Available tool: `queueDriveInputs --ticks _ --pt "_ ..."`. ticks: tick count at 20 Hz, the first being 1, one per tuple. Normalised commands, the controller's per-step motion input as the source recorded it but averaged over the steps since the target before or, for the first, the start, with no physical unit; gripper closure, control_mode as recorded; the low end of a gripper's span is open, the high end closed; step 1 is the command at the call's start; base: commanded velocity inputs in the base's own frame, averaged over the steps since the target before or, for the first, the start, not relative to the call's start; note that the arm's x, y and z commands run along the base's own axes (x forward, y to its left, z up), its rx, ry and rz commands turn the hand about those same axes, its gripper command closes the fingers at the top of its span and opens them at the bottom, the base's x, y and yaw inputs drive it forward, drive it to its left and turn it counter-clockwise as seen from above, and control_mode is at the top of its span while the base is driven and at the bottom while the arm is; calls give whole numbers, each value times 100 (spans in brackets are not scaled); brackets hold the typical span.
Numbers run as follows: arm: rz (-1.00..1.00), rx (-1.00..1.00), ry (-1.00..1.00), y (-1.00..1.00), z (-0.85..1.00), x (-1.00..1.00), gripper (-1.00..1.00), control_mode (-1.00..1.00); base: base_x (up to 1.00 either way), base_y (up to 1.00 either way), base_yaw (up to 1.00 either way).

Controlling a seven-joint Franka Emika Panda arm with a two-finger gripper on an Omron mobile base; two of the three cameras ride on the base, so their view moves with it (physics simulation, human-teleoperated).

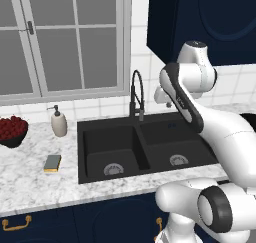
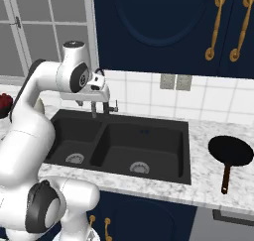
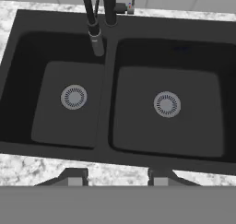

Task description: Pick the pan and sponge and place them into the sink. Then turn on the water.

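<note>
So basically nothing's done yet as far as I can tell. Both basins of the sink (image 3: 109,38) are bare, just the two silver drains staring back at me through the hand view. No water is coming out of the faucet (image 1: 136,94) either.

The pan (image 2: 230,151) is sitting on the marble counter (image 2: 208,175) off to the right of the sink, handle pointing back toward the front edge, well apart from the arm. The sponge (image 1: 52,162) is on the opposite side, flat on the counter left of the sink, a bit in front of the soap bottle (image 1: 59,122) and near the bowl of red fruit (image 1: 12,130).

My gripper (image 3: 117,177) is hanging up over the sink, looking down across the front rim into the basins. The fingertips sit with a clear gap between them and nothing in it, so spread and empty, though I'd guess not as wide as it can go.

So the full list is still ahead of me: grab the pan, drop it in, grab the sponge, drop it in, then work the faucet. The two things are on opposite ends, so I'll be swinging both ways whichever I pick first. The pan is nearly the same black as the sink, so keeping track of it once it's in there could be annoying.
</note>
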Motion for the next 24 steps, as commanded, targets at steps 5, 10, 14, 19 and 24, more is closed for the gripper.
queueDriveInputs --ticks 5,10,14,19,24 --pt "0 0 0 0 0 -24 -100 -100 0 0 0" --pt "-6 0 1 -10 -4 -61 -100 -100 0 0 0" --pt "-1 0 6 -72 -2 -21 -100 -100 0 0 0" --pt "-1 0 10 -89 0 -3 -100 -100 0 0 0" --pt "-1 0 12 -85 0 -1 -100 -100 0 0 0"
